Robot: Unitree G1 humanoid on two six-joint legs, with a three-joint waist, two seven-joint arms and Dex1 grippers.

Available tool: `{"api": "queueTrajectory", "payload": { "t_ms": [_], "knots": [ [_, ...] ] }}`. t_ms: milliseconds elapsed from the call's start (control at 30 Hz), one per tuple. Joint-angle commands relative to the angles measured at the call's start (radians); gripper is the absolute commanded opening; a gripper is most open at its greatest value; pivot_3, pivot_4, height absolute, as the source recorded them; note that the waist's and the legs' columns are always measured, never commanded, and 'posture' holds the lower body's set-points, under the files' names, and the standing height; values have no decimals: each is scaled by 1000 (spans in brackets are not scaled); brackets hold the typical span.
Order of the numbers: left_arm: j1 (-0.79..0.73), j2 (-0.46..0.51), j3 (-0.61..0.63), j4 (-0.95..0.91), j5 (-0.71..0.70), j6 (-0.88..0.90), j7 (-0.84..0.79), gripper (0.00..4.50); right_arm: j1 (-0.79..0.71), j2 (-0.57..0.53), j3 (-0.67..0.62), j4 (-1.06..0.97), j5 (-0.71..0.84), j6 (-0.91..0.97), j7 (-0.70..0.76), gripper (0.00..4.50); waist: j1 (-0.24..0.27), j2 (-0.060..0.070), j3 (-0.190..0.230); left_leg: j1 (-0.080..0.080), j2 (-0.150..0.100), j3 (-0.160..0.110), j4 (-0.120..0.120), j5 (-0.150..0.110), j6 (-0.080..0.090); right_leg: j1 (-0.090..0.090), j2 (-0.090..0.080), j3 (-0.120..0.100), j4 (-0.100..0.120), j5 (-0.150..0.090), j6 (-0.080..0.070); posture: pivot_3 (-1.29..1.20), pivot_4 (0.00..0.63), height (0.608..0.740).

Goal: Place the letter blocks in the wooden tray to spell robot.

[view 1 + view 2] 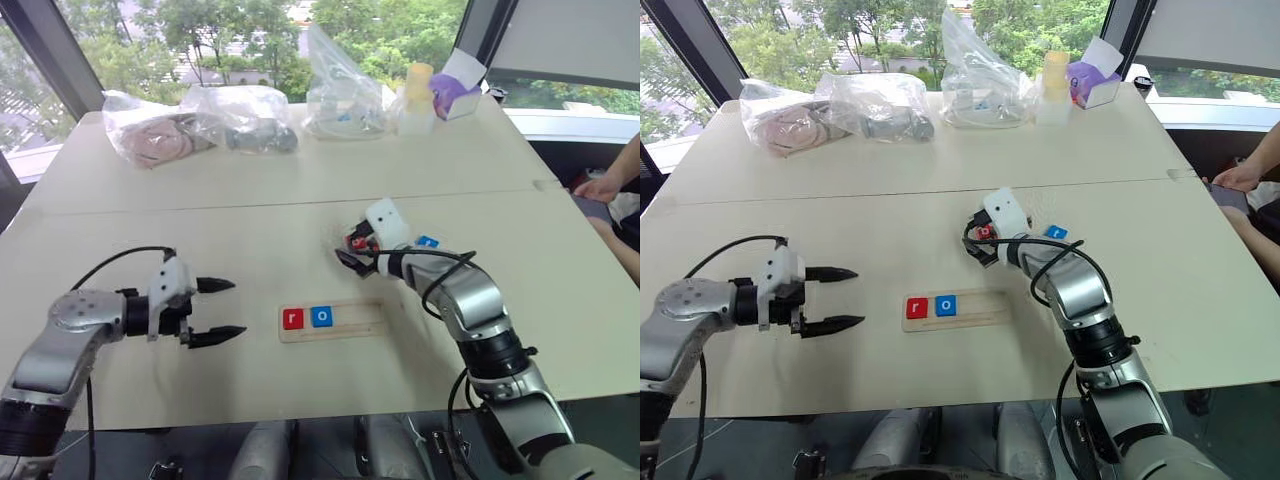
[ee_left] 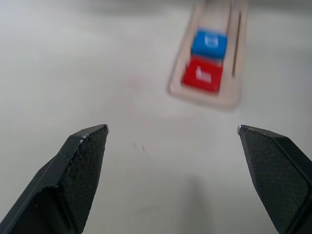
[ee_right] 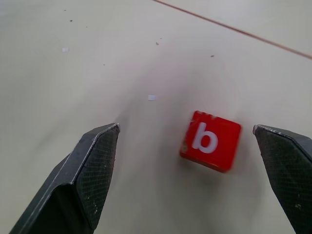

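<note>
Reaching over the table (image 1: 150,230), the right gripper (image 3: 187,141) has its fingers spread wide with the red b (image 3: 210,141) lying flat between them, nearer one finger than the other and touching neither. The tray (image 1: 350,325) lies nearer the robot, with a red r (image 1: 292,319) and a blue o (image 1: 321,316) side by side at its left end and the rest of its groove bare. Another blue block (image 1: 428,241) sits just beyond the right wrist. The left gripper (image 1: 222,310), also spread wide and empty, hangs off to the left of the tray, pointing toward it. The likeliest trouble is in the closing: the b sits off-centre and slightly skewed to the fingers (one corner leads), so the nearer finger would probably meet it first and could push or spin it across the smooth top rather than pinch it squarely. A tilted grip would then make seating it beside the o awkward, perhaps nudging the o out of line.
</note>
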Motion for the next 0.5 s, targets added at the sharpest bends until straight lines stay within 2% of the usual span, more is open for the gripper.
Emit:
{"api": "queueTrajectory", "payload": {
  "t_ms": [33,167,367,467,500],
  "knots": [
    [-12,1,34,-79,-73,71,18,4459,-29,19,-5,30,-29,-32,-18,4500,-1,0,0,0,0,0,0,0,0,0,0,0,0,0,0,0,150,740],
    [-38,2,57,-136,-153,149,37,4459,-42,39,-5,85,-60,-48,-40,4500,-3,0,0,0,0,0,0,0,0,0,0,0,0,0,0,0,150,740],
    [-66,2,58,-165,-173,182,65,4459,-47,75,-22,141,-66,-52,-54,4500,-6,0,0,0,0,0,0,1,-1,0,1,0,1,0,0,0,150,740],
    [-61,4,58,-177,-176,187,68,4500,-51,101,-36,156,-67,-38,-66,3594,-7,0,0,1,0,0,0,1,-1,0,2,0,1,0,0,0,150,740],
    [-60,5,58,-179,-176,189,68,4500,-51,104,-36,158,-70,-37,-67,3110,-6,0,0,1,0,0,0,1,-1,0,2,0,1,0,0,0,150,740]
  ]
}}
